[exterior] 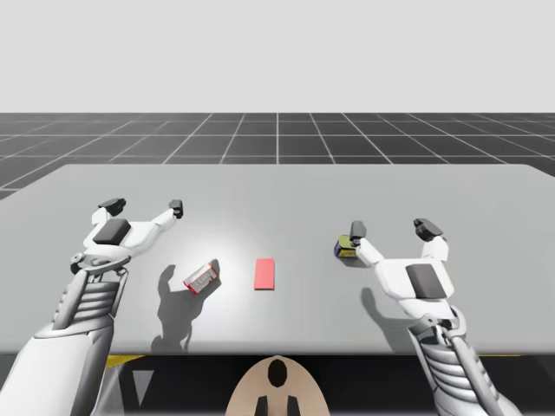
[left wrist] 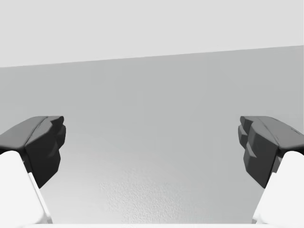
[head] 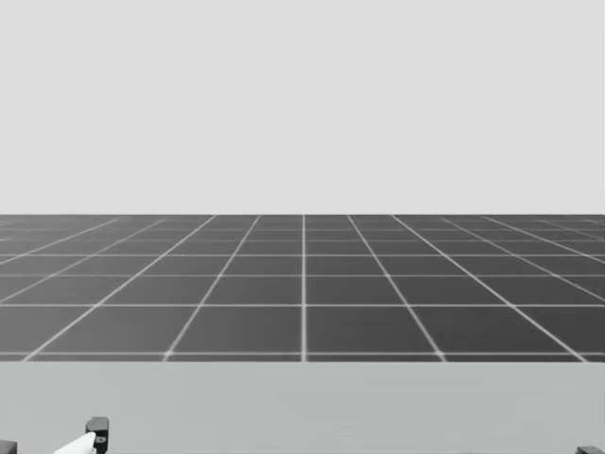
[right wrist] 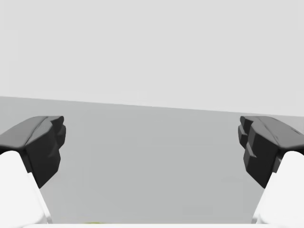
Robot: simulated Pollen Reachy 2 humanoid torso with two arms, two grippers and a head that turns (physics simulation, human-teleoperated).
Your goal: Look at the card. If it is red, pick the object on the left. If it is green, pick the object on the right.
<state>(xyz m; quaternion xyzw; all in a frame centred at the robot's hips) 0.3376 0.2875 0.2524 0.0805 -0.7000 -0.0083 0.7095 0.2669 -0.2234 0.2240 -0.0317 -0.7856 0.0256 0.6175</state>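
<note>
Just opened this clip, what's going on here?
Nothing is held yet. A red card lies in the middle, so the grey box with red edges to its left is the target. My left gripper and right gripper are open and empty; a small yellow-and-dark object sits by the right one's finger.

- A broad, flat, pale grey table (exterior: 286,186) lay before me, matte-topped.
- Beyond its far edge spread a dark grey floor (exterior: 277,139) ruled with thin pale grid lines.
- A plain light grey backdrop (exterior: 277,52) rose above that.
</note>
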